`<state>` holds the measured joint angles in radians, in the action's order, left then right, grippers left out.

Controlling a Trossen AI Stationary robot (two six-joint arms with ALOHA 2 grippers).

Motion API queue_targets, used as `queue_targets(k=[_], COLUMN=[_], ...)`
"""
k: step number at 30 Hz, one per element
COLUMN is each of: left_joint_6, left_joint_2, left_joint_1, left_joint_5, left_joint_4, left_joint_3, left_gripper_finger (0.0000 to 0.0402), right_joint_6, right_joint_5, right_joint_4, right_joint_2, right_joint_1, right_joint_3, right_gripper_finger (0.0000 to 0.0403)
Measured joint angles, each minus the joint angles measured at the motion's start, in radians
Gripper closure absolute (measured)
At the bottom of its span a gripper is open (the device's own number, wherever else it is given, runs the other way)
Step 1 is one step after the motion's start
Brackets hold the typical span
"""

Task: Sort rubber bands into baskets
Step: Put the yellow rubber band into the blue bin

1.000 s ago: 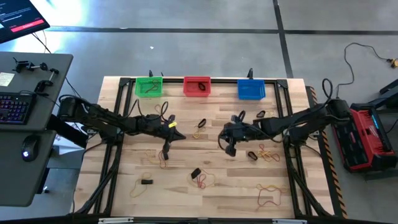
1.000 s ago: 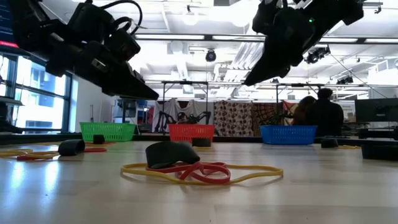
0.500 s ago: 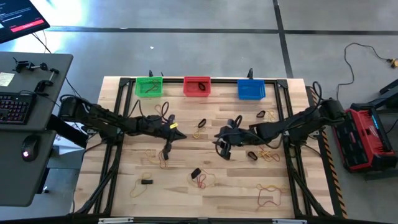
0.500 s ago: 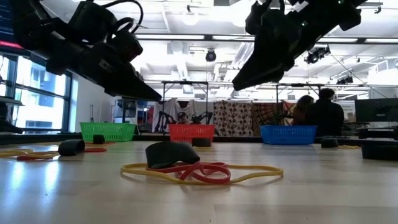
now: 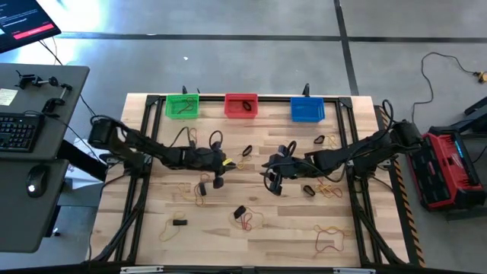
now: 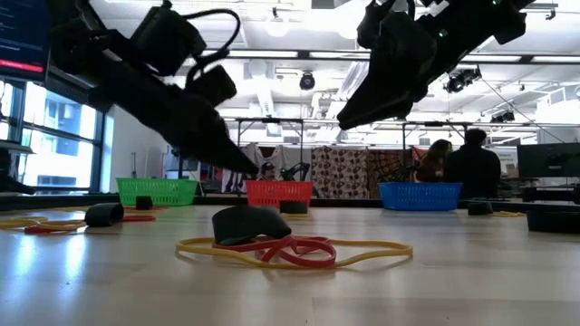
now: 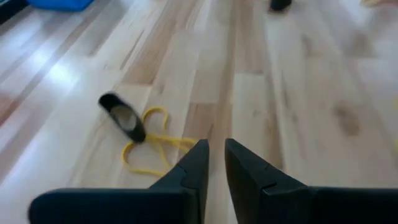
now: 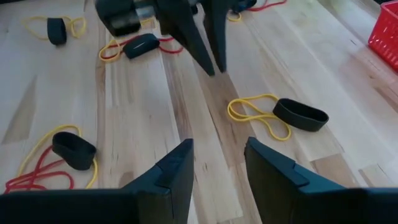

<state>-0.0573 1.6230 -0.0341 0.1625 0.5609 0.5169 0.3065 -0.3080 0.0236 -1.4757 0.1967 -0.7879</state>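
Over the middle of the bench, the left hand hovers with its fingers slightly parted, grasping nothing. The right hand hangs just right of it, released and empty. Between them, farther back, lies a black and yellow rubber band pair. Green basket, red basket and blue basket line the far edge.

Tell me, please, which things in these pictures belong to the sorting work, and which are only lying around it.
Belonging to the job:
- green basket
- red basket
- blue basket
- rubber bands scattered on the table
- left gripper and right gripper

Only lying about:
- keyboard and mouse on the side desk
- red case on the floor
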Motion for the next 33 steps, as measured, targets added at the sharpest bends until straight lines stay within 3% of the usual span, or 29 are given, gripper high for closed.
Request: queue_targets(k=[15, 28, 33], left_joint_6=[-0.08, -0.092, -0.091], left_joint_2=[0.2, 0.229, 0.229], left_joint_1=[0.008, 0.008, 0.013], left_joint_5=[0.076, 0.106, 0.105], left_joint_4=[-0.02, -0.112, -0.111], left_joint_3=[0.123, 0.153, 0.152], left_gripper_finger=[0.0272, 0.0272, 0.0303], right_joint_6=[0.0, 0.0, 0.0], right_joint_5=[-0.002, -0.018, -0.018], right_joint_4=[0.003, 0.002, 0.003], right_joint_2=[0.0, 0.001, 0.001], right_joint_1=[0.0, 0.0, 0.0], right_joint_3=[0.0, 0.0, 0.0], right_gripper_finger=[0.0269, 0.0269, 0.0269])
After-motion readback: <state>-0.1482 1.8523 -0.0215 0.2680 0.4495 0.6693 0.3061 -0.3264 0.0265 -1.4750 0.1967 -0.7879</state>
